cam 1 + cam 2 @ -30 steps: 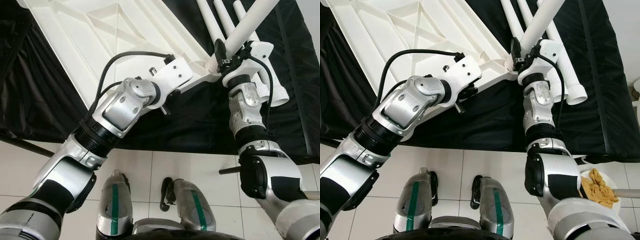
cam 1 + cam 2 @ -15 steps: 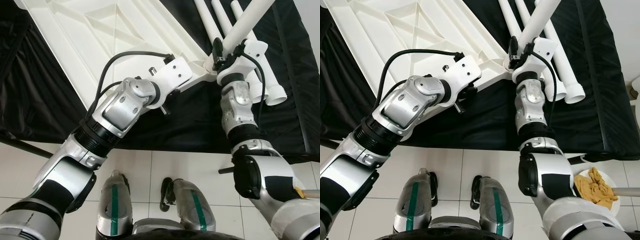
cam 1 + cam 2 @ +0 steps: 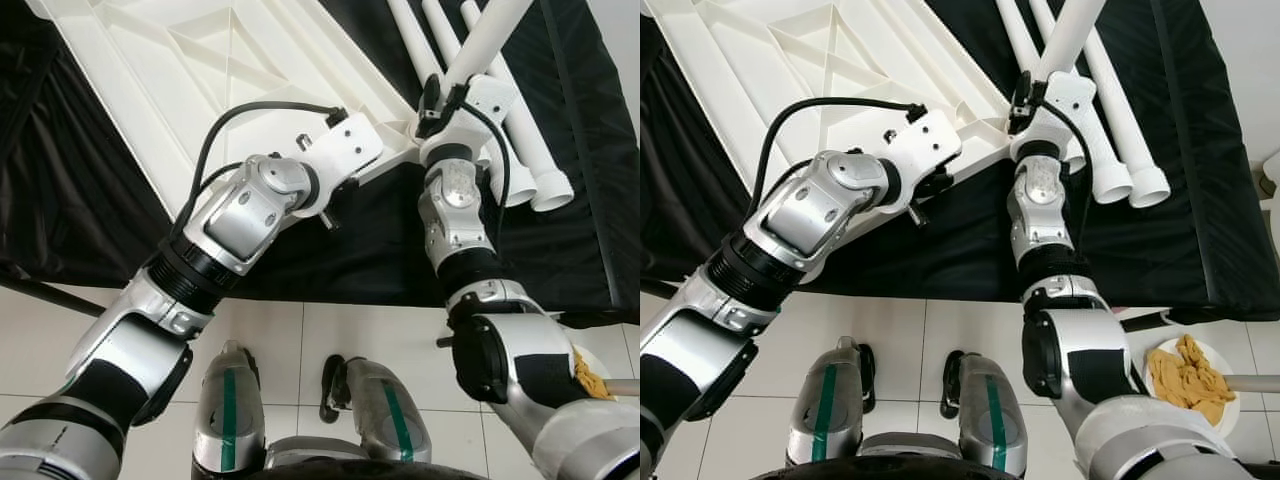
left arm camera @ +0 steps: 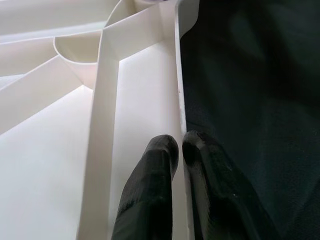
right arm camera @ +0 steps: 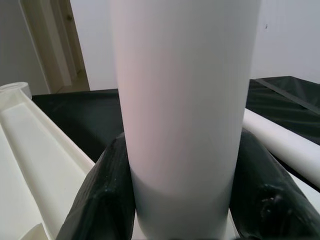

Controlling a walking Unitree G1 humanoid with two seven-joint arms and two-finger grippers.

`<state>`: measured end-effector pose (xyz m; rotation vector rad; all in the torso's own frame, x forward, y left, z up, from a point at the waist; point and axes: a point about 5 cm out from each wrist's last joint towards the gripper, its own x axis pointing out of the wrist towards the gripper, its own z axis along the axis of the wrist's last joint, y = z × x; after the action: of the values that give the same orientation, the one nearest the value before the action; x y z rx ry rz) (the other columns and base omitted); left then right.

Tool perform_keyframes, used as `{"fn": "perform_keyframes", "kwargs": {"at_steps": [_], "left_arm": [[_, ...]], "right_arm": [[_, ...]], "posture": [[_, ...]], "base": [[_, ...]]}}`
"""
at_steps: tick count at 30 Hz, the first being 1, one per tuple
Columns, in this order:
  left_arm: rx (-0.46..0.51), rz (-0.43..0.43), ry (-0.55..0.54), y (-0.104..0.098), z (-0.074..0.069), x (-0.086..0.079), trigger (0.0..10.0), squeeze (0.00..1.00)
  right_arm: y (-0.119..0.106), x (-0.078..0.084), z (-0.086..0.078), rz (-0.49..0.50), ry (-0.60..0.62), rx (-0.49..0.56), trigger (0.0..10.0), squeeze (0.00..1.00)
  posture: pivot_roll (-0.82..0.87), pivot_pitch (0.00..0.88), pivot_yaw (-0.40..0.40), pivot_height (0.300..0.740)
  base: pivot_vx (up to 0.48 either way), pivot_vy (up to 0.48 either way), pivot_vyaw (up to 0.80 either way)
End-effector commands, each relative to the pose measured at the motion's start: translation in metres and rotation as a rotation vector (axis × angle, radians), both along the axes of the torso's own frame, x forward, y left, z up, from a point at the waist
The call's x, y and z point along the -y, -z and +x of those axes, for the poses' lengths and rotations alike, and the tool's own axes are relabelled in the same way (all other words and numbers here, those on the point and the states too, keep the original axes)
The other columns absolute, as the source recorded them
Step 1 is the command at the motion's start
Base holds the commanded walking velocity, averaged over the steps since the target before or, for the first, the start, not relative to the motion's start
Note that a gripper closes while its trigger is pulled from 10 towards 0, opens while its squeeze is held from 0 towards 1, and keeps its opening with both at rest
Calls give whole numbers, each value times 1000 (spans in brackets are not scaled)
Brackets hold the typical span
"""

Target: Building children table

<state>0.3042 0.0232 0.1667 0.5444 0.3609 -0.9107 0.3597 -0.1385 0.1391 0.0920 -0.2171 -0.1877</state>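
- My left gripper pinches the near edge of the upturned white tabletop at eleven o'clock.
- My right gripper clasps a white table leg at its one o'clock corner.

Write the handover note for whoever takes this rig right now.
Left gripper: shut on the rim of the upside-down white tabletop, steadying its near corner on the black cloth.
Right gripper: shut on a white table leg, held tilted at that corner's socket.
Done: no leg visibly seated yet.
Left: seat this leg, then the three spare legs lying beside the tabletop.
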Motion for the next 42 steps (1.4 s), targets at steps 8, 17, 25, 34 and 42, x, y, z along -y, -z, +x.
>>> {"fn": "perform_keyframes", "kwargs": {"at_steps": [8,17,25,34,42], "left_arm": [[9,3,4,-3,0,2,10000,0],[13,9,9,-3,0,2,10000,0],[14,12,9,-2,1,3,10000,0],[12,-60,17,-7,0,4,10000,1000],[21,-126,51,-17,-3,5,10000,1000]], "right_arm": [[24,-3,-10,-37,-37,-81,10000,0],[-48,-11,-8,-64,-167,252,10000,0],[-75,-19,-11,-58,-218,353,10000,0],[-59,-14,-7,-65,-225,269,10000,0],[-46,3,1,-66,-170,135,10000,0]], "posture": [[105,86,-54,740],[103,80,-55,740],[102,74,-60,740],[107,64,-64,740],[102,57,-59,740]], "base": [[0,0,0],[0,0,0],[0,0,0],[0,0,0],[0,0,0]]}}
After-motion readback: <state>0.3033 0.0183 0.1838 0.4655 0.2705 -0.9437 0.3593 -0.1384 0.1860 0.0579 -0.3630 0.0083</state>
